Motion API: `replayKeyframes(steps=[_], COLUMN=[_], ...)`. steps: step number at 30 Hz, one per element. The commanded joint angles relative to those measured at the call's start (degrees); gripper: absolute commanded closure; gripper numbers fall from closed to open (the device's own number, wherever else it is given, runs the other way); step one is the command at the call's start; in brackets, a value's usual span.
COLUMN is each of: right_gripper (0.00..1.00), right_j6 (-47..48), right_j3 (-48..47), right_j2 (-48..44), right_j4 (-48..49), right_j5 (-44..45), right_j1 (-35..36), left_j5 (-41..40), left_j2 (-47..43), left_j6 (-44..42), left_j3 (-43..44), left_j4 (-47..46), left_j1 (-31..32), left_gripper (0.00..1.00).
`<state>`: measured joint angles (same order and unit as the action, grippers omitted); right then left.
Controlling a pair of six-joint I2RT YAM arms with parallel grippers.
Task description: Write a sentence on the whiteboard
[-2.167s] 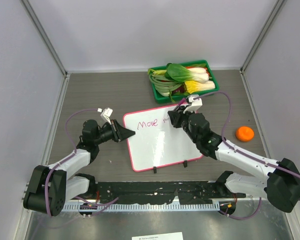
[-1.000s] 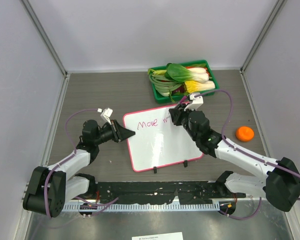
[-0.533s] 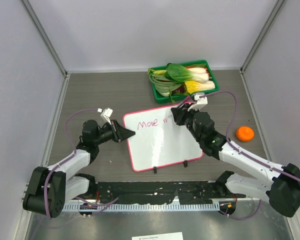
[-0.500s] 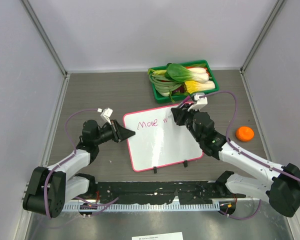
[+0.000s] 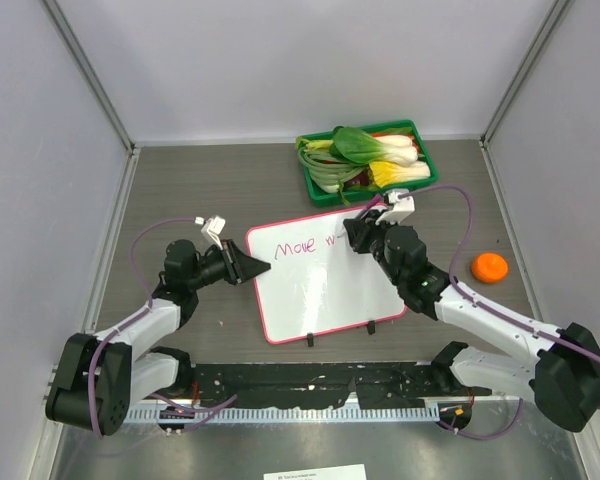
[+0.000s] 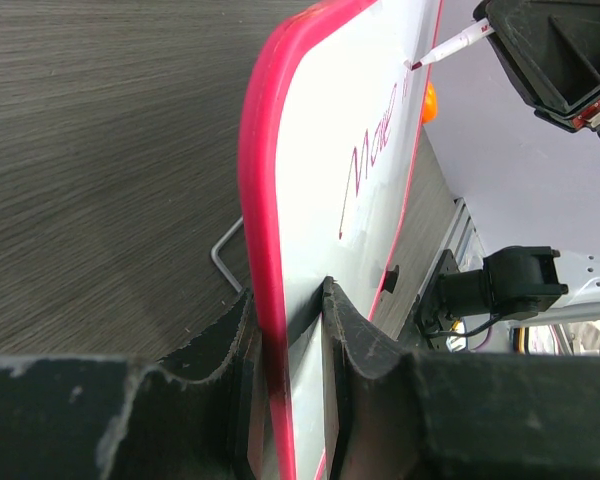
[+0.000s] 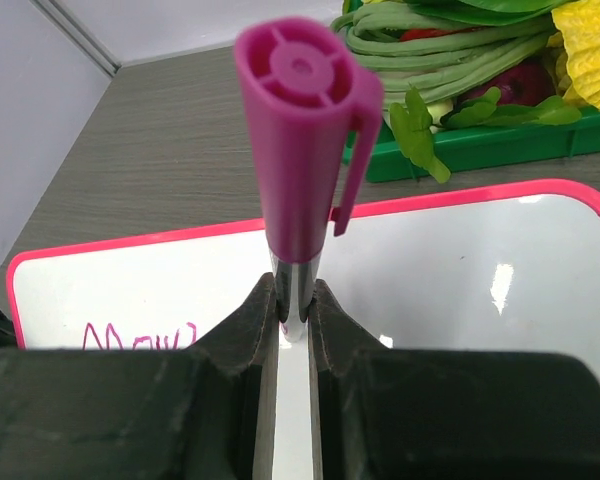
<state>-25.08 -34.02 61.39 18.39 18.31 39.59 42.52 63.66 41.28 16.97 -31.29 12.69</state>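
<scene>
The whiteboard (image 5: 320, 275), white with a pink-red frame and two black feet, stands at a slant on the table with "Move" and a further letter in magenta along its top. My left gripper (image 5: 263, 266) is shut on the board's left edge; the left wrist view shows the frame (image 6: 265, 250) pinched between the jaws. My right gripper (image 5: 352, 237) is shut on a magenta marker (image 7: 300, 170), cap end towards the camera, tip on the board right of the writing (image 6: 417, 66). The board also fills the right wrist view (image 7: 480, 270).
A green tray (image 5: 420, 160) of bok choy, green beans and other vegetables stands just behind the board, also in the right wrist view (image 7: 480, 150). An orange fruit (image 5: 490, 267) lies at the right. Grey walls close in three sides.
The right gripper with the marker has shifted slightly right along the top of the board, and a new magenta stroke has appeared after "Move". The left arm has not moved.
</scene>
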Motion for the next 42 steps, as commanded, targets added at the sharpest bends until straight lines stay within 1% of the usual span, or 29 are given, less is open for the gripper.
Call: replayKeyframes(steps=[1,12,22,29,42], right_gripper=[0.99,0.99,0.99,0.99,0.99], right_j6=[-0.3,-0.9,-1.2,-0.1,-0.1], right_j3=[1.4,3.6,-0.1,-3.6,-2.8], right_j2=[-1.1,-3.3,-4.6,-2.6,2.0], right_j4=[-0.6,-1.7,0.6,1.6,3.1], right_j5=[0.3,-1.2,-2.0,-0.9,1.8], right_j1=[-0.4,-0.4,-0.5,-0.6,-1.0], left_j5=[-4.8,-4.9,-4.9,-4.9,-5.0], left_j2=[0.1,0.2,0.1,0.1,-0.2], left_j6=[-7.0,-7.0,-6.9,-6.9,-7.1], left_j3=[-1.0,-1.1,-1.0,-1.0,-1.0], left_j4=[2.7,2.6,2.6,2.7,2.8], left_j1=[0.1,0.1,0.1,0.1,0.1], left_gripper=[1.00,1.00,1.00,1.00,1.00])
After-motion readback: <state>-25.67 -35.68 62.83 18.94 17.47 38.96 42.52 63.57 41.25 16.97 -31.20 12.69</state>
